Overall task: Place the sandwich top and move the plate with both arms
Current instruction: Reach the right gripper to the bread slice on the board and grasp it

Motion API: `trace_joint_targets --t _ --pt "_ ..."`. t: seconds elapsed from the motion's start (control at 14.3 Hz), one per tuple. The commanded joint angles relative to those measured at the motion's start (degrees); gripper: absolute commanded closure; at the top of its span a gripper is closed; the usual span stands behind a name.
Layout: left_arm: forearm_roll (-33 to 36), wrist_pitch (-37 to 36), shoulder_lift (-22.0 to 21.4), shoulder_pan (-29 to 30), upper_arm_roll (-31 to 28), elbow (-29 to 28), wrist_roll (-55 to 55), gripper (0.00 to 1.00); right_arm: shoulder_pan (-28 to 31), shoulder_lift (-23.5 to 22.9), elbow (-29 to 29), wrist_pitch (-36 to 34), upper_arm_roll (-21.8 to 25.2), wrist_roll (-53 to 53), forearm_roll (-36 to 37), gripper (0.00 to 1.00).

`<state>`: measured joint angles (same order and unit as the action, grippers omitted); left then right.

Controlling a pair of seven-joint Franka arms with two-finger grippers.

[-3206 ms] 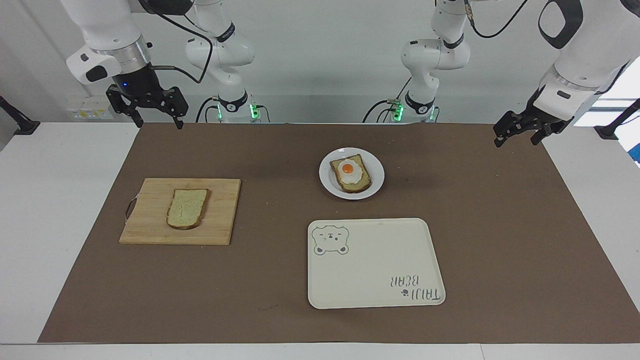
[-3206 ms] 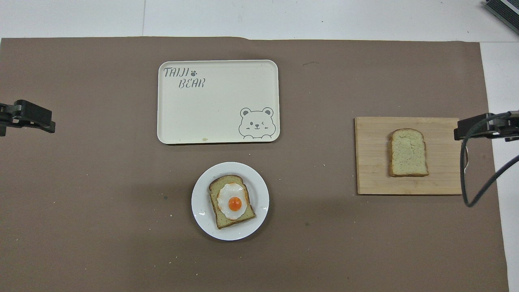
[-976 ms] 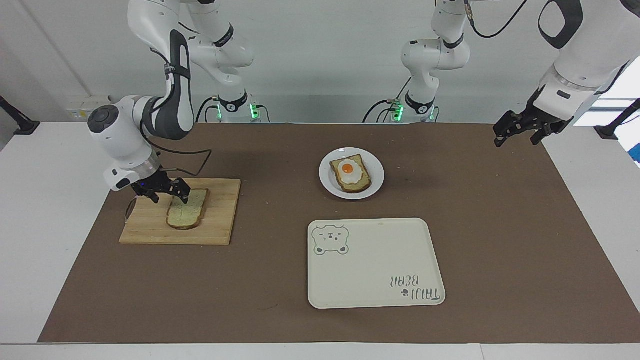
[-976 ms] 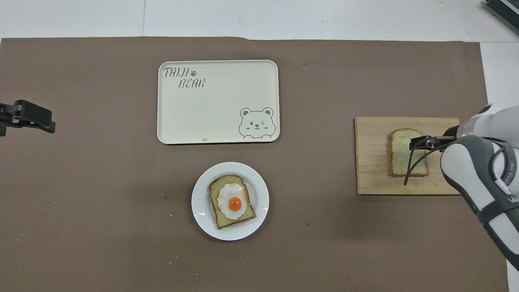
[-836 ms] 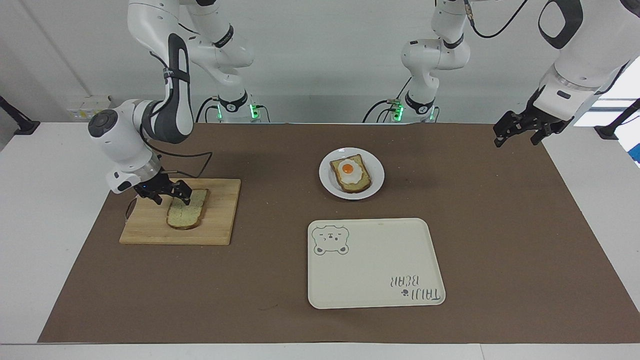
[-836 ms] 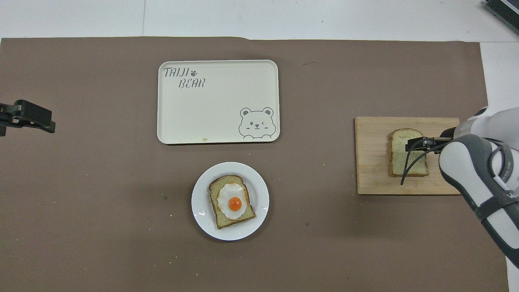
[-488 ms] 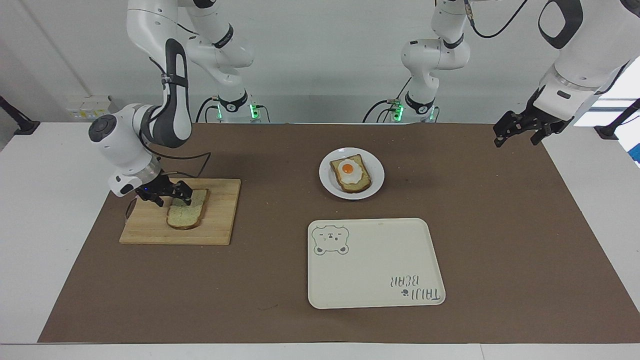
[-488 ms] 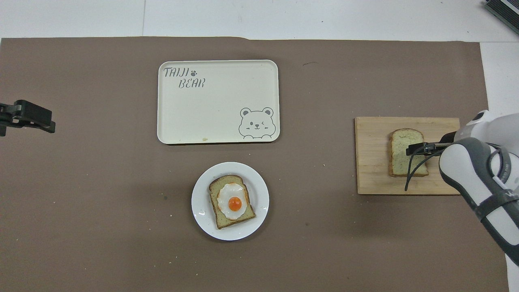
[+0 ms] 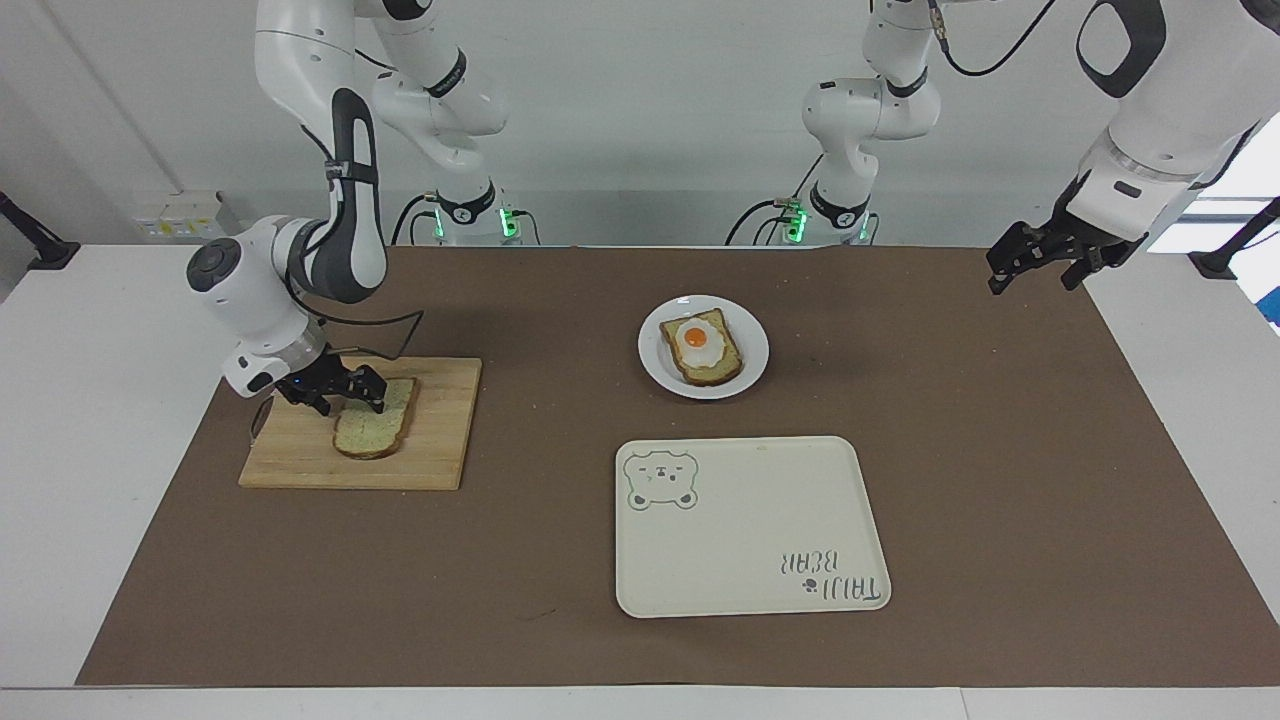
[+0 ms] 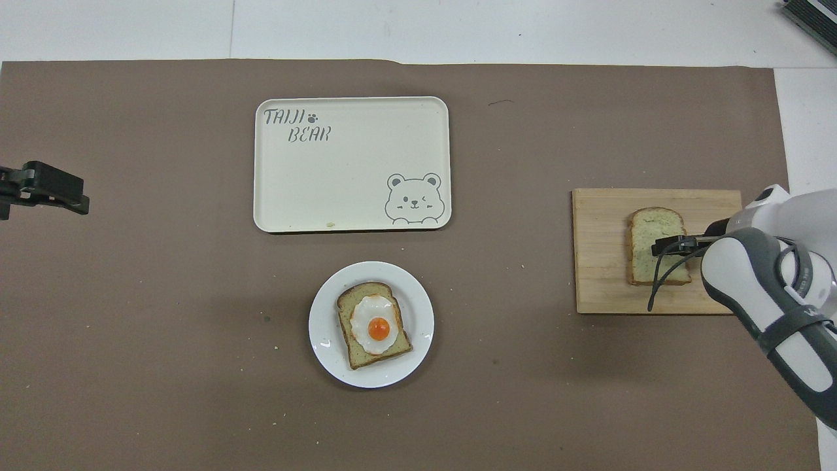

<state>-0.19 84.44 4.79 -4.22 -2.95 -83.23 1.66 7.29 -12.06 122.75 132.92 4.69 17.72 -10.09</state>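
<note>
The sandwich top, a plain speckled slice, lies flat on a wooden cutting board toward the right arm's end of the table. My right gripper is down at the slice's edge, fingers spread around it, open. In the overhead view the right gripper overlaps the slice from the board's outer side. The white plate holds a bread slice with a fried egg and also shows in the overhead view. My left gripper waits open, raised at the left arm's end.
A cream rectangular tray with a bear drawing lies farther from the robots than the plate; it also shows in the overhead view. A brown mat covers the table. The right arm's cable hangs over the board.
The right arm came down from its raised place to the plain slice, and in the last second its gripper shifted slightly along the slice's edge. The slice, the plate and the left arm have not moved.
</note>
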Motion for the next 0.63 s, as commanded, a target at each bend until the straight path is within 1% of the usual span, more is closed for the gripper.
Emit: trace_joint_targets --t 0.0,0.07,0.56 --pt "-0.07 -0.68 -1.10 0.26 0.14 -0.80 0.19 0.00 0.44 -0.33 0.21 0.59 -0.47 1.71 -1.60 0.98" --pt "-0.07 -0.68 -1.02 0.26 0.14 -0.80 0.19 0.00 0.44 -0.33 0.12 0.59 -0.47 1.44 -1.60 1.00" --pt "-0.07 -0.68 -1.10 0.26 0.14 -0.80 0.19 0.00 0.44 -0.59 -0.15 0.59 -0.47 1.35 -1.60 1.00"
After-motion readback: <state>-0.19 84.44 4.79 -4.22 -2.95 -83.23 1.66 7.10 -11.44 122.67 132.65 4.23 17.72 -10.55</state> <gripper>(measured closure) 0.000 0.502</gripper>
